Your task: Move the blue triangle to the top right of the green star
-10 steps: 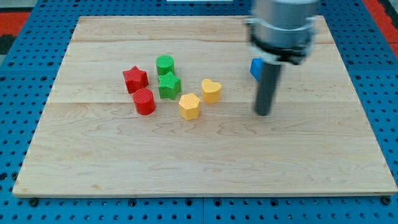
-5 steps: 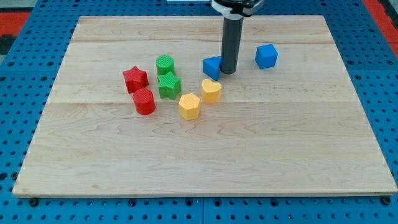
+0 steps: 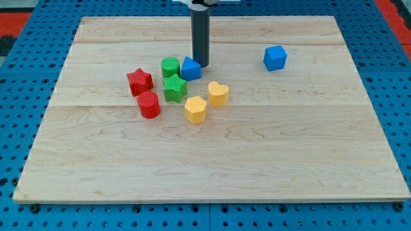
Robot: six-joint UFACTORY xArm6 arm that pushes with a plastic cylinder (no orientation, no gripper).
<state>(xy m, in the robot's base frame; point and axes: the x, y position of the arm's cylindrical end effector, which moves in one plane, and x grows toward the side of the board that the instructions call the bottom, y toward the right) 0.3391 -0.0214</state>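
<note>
Camera view takes in the whole wooden counter [image 3: 308, 160], with most blocks gathered left of its middle, nearer the top edge than the bottom. My tip [image 3: 201, 65] stands down on the counter at the upper right side of the blue triangle [image 3: 190, 68], touching it or just beside it; the rod rises straight up and leaves the frame past the counter's top edge. This arm carries no hand, only the rod, so there is nothing to open or close.

That blue triangle sits against the right side of the green cylinder [image 3: 170, 67] and just above and to the right of the green star [image 3: 174, 88], near or touching its upper corner. A red star [image 3: 139, 81] lies to the left of the green star, and a red block [image 3: 149, 104] of rounded shape lies below it, both close by. On the green star's lower right are a yellow hexagon [image 3: 196, 110] and a yellow heart [image 3: 218, 94], side by side. A blue cube [image 3: 275, 58] stands alone, well apart, toward the counter's top right corner.
</note>
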